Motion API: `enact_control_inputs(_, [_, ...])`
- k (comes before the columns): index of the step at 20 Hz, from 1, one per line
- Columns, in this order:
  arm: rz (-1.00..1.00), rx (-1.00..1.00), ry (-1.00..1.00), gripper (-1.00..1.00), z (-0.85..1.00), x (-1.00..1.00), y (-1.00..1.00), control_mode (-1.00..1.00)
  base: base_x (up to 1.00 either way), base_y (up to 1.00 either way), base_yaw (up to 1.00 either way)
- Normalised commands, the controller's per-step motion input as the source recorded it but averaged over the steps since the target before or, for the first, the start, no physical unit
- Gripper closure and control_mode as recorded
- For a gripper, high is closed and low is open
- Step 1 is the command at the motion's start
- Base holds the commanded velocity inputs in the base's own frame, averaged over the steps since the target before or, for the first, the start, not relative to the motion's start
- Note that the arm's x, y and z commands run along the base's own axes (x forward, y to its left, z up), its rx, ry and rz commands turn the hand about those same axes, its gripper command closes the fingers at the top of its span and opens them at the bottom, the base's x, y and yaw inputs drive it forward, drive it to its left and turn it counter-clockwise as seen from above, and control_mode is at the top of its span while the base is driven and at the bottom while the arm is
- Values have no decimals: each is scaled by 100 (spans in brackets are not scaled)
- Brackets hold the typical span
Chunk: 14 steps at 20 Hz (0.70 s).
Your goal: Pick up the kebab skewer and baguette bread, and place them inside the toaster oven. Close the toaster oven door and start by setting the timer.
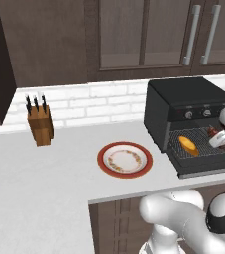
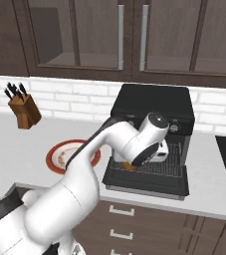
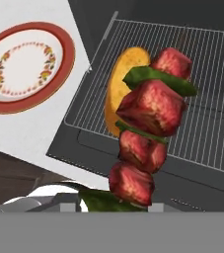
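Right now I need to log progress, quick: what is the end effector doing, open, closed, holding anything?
End effector: closed on the kebab skewer of red-brown meat chunks and green pepper, above the black toaster oven's wire rack.

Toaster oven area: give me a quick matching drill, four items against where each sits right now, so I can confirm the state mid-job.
Items:
1. kebab skewer
2. baguette bread
3. plate
4. knife block

Places:
A. lying on the wire rack inside the open toaster oven
B. bare, on the counter left of the oven
D. held in the claw, above the rack
C. standing near the tiled back wall, far left

Pairs: 1-D, 2-A, 3-B, 4-C
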Motion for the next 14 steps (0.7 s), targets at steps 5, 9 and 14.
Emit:
enact_control_inputs(5, [11,2,-1,100,-31,35,-16,-100,0,0,0])
enact_control_inputs(9, [11,1,0,100,-11,36,-36,-100,0,0,0])
enact_control_inputs(14, [7,0,1,100,-26,17,-25,-100,0,0,0])
